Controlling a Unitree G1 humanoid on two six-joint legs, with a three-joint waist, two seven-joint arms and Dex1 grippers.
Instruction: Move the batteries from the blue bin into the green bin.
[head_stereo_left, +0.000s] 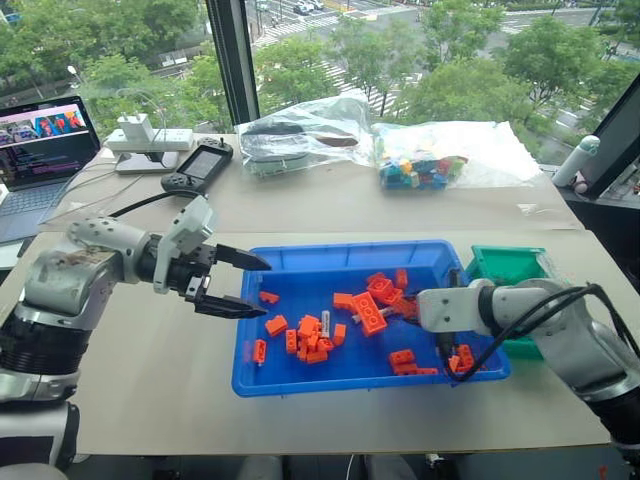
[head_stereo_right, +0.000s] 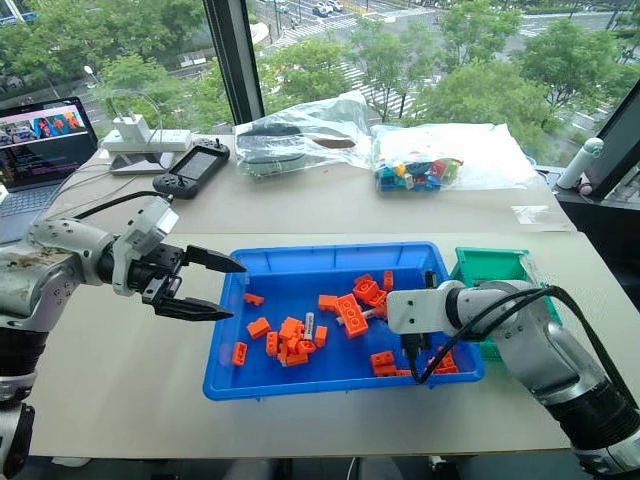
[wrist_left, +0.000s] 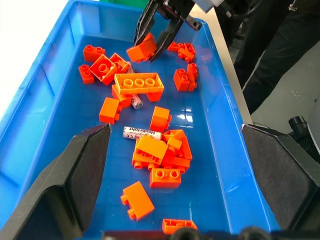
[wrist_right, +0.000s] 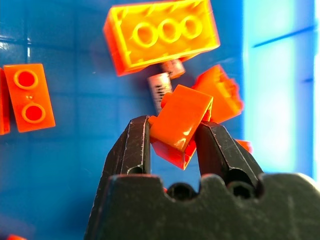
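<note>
Two batteries lay in the blue bin (head_stereo_left: 300, 262) among loose orange bricks: one battery (wrist_left: 142, 133) bare on the floor beside the central brick heap, the other battery (wrist_left: 136, 102) half tucked under the edge of a long three-stud brick (wrist_left: 139, 83). Neither had reached the green bin (head_stereo_left: 505, 263), which sat just beside the blue bin's far right corner.

The right gripper (wrist_right: 172, 131) hung over the right part of the tray, its jaws pinched on a small orange brick (wrist_right: 181, 120) rather than a battery; directly beyond it showed the half-hidden battery. The left gripper (head_stereo_left: 237, 285) hovered at the bin's left rim, jaws spread wide and holding nothing.

The step in hand looked like clearing bricks off the buried battery, or a mistaken pick. Next, the right gripper would probably need to drop the brick aside within the tray, then close along a battery's slim body and carry it right to the green bin.
</note>
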